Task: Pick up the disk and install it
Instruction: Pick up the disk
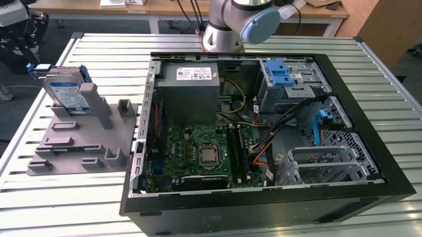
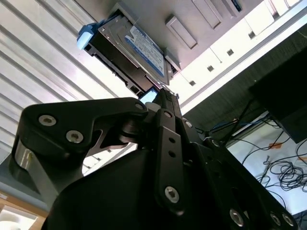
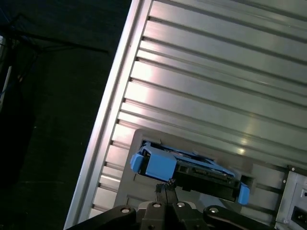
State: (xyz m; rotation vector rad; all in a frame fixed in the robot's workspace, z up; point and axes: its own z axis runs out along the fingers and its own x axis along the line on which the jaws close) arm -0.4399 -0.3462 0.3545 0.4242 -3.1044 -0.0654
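The disk [image 1: 66, 91] stands upright in the grey holder [image 1: 86, 143] on the desk [image 1: 66, 197]. The hand [image 3: 165, 183], pinched narrow and empty, hovers just beside the blue bracket [image 3: 160, 165]; lowered unopened, it could ram the disk.

The silver-grey rectangular hard disk [image 3: 201, 172] in its blue plastic bracket stands on edge in a grey plastic fixture [image 1: 79, 148], just ahead of the gripper [image 3: 164, 186] (contact cannot be told). An open black computer case [image 1: 264, 212] lies on the fixture's far side from the gripper, and both rest on the slatted aluminium table [image 1: 66, 197].
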